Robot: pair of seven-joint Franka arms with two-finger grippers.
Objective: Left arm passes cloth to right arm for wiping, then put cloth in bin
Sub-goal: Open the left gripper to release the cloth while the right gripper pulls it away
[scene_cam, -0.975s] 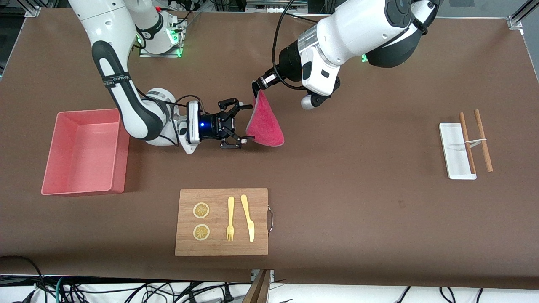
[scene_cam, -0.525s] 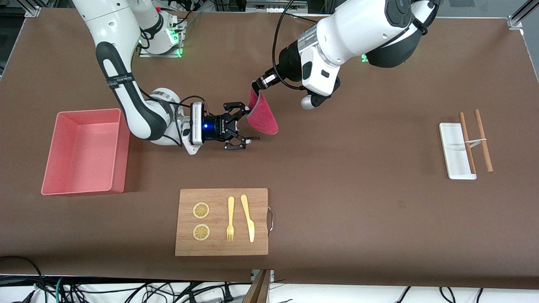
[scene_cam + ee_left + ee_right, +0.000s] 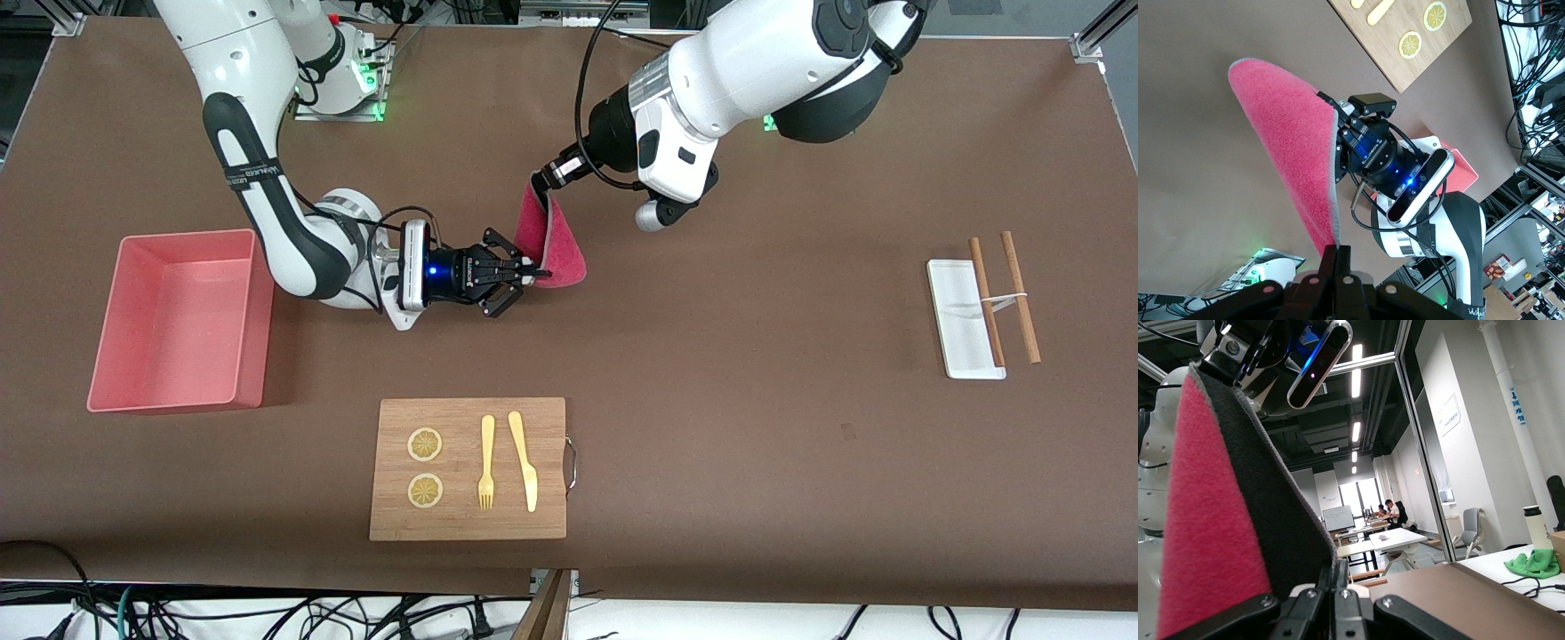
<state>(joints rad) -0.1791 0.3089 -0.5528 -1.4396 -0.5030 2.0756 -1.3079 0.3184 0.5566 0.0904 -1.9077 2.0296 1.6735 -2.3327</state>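
The crimson-pink cloth point(image 3: 553, 244) hangs in the air over the middle of the table, between the two grippers. My left gripper point(image 3: 540, 181) is shut on its top corner. My right gripper point(image 3: 534, 276) lies level high above the table and is shut on the cloth's lower edge. In the left wrist view, the cloth point(image 3: 1288, 150) hangs from my left gripper point(image 3: 1337, 255), with my right gripper point(image 3: 1338, 143) clamped on its edge. In the right wrist view, the cloth point(image 3: 1205, 520) rises from my right gripper point(image 3: 1337, 579). The salmon-pink bin point(image 3: 169, 329) stands empty at the right arm's end.
A wooden board point(image 3: 551, 418) with two lemon slices point(image 3: 425, 444), a fork point(image 3: 486, 462) and a knife point(image 3: 523, 458) lies nearer to the front camera. A white tray point(image 3: 956, 311) with two brown sticks point(image 3: 1018, 293) sits toward the left arm's end.
My right gripper has moved up to the cloth and closed its fingers on the lower edge. The cloth has drawn in and hangs narrower. The left arm has barely moved.
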